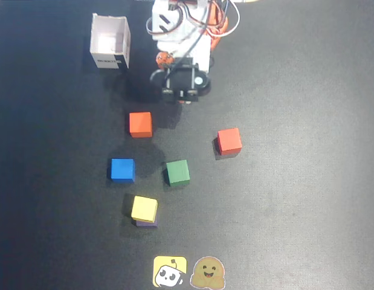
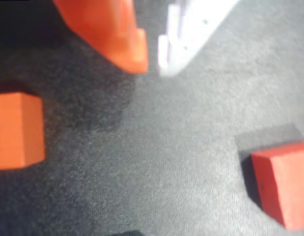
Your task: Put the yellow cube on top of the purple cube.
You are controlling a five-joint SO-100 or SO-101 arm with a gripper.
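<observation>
Black desk (image 1: pixel 307 211) holds the yellow cube (image 1: pixel 144 208) atop the purple cube (image 1: pixel 147 223), so the end effector (image 2: pixel 152 64) hangs nearly shut and empty.

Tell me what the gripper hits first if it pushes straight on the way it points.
Probably bare black mat: in the wrist view the gripper aims between the orange cube and red cube, touching neither. Depth is unclear.

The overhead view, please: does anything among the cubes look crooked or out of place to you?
Only slightly. The yellow cube sits on the purple cube a little askew: it is turned and offset, so a purple sliver shows along its lower edge. The other cubes rest flat and apart on the mat.
</observation>
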